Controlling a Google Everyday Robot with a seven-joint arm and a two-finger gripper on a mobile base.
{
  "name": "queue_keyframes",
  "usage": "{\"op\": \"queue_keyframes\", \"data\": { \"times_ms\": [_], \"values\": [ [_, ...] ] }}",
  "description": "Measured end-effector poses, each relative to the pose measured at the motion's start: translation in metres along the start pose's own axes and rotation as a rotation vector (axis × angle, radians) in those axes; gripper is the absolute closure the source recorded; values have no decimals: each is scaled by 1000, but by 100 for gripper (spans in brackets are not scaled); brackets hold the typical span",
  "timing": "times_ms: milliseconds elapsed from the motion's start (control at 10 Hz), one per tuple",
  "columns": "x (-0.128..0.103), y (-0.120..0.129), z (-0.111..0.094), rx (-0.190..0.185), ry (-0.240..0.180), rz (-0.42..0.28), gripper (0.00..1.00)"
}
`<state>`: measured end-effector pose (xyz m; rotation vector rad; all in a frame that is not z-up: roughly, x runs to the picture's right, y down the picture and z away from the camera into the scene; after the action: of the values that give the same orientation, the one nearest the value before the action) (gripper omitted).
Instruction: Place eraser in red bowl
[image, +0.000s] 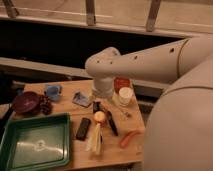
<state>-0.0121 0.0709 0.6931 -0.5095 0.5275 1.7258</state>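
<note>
Jaws are open; gripper (97, 106) hangs near the eraser (83, 128), whose long axis runs near-to-far.

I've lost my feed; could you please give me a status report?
Gripper high over table middle, just beyond the eraser. Eraser flat on table, not held. Red bowl at back; white cup in front of it, knife near eraser.
</note>
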Motion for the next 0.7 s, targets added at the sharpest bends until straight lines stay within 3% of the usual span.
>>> {"op": "queue_keyframes", "data": {
  "times_ms": [300,700],
  "values": [
    [15,41,44,-92,82,-27,20],
    [25,60,88,-148,183,-58,20]
  ]
}}
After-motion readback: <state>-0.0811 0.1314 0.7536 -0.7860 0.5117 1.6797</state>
